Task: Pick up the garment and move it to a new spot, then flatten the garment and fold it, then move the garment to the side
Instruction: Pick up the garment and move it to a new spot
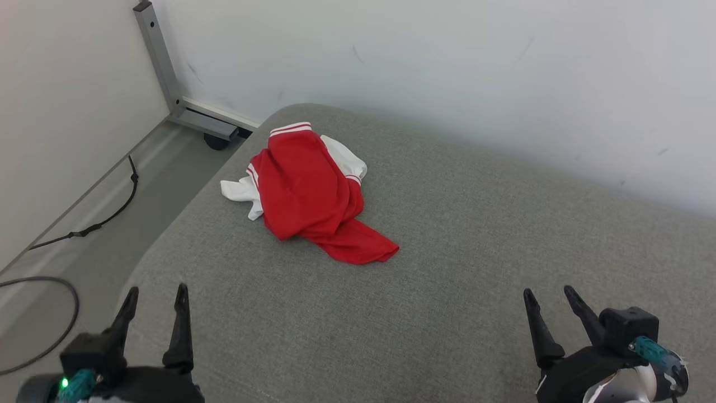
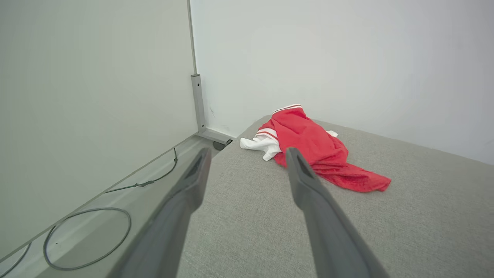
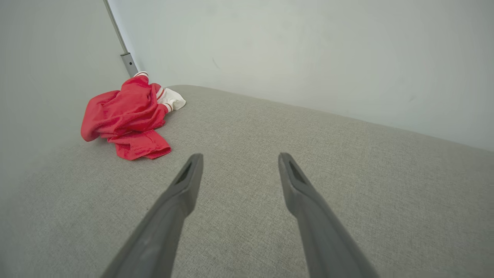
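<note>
I see a grey fabric surface (image 1: pixel 447 252) ahead; at ten o'clock a metal post (image 1: pixel 160 64) with a caster (image 1: pixel 215 141), and a black cable (image 1: pixel 118 211) at nine o'clock.

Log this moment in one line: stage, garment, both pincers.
stage: pickup not yet begun | red-and-white jersey: crumpled at far-left corner of grey upholstered surface | left pincer: open, empty | right pincer: open, empty

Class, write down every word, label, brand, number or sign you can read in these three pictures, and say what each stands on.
None can be read. The garment shows only red cloth with white and red stripes, no visible print or tag.
The grey cushion, the wall and the metal post bear no lettering.
</note>
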Robot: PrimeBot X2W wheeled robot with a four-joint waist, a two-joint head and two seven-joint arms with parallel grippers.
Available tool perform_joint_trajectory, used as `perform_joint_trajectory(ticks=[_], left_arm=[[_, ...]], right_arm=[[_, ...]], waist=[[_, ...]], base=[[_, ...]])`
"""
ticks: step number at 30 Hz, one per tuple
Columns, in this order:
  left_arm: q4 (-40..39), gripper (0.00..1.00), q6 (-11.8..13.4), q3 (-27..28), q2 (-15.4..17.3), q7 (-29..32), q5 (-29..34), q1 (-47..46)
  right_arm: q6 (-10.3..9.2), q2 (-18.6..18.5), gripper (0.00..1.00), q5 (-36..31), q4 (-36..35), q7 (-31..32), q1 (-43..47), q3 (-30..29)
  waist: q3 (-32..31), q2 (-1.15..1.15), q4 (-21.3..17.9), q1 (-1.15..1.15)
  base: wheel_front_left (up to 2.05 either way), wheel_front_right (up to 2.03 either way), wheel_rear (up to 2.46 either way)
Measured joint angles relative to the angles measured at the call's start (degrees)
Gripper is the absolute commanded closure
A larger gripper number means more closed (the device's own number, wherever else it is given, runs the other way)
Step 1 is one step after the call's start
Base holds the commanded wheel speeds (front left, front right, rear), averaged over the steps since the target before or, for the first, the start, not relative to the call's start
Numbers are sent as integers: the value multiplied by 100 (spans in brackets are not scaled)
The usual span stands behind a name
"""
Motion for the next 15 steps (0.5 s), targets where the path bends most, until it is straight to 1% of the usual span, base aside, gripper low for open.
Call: perform_joint_trajectory(ticks=[3,6,8,10,12,15], left_arm=[[155,0,-220,-56,78,90,-45,-450],[188,0,-378,-49,191,165,-77,-783],[290,0,-468,-16,307,248,-114,-999],[352,0,-498,0,355,281,-123,-1131],[499,0,-611,24,442,371,-140,-1475],[743,0,-719,89,489,494,-381,-2082]], right_arm=[[-42,1,0,2,-34,-5,163,-46],[-42,27,0,2,-166,2,233,-14],[-42,51,0,1,-235,9,229,16],[-43,49,0,1,-255,13,229,16],[-43,38,0,1,-316,57,213,13],[-44,21,0,-1,-397,88,98,3]], waist=[[18,0,-55,0],[63,0,-131,0],[115,0,-204,0],[149,0,-244,0],[226,0,-331,0],[356,0,-477,0]], base=[[0,0,0],[0,0,0],[0,0,0],[0,0,0],[0,0,0],[0,0,0]])
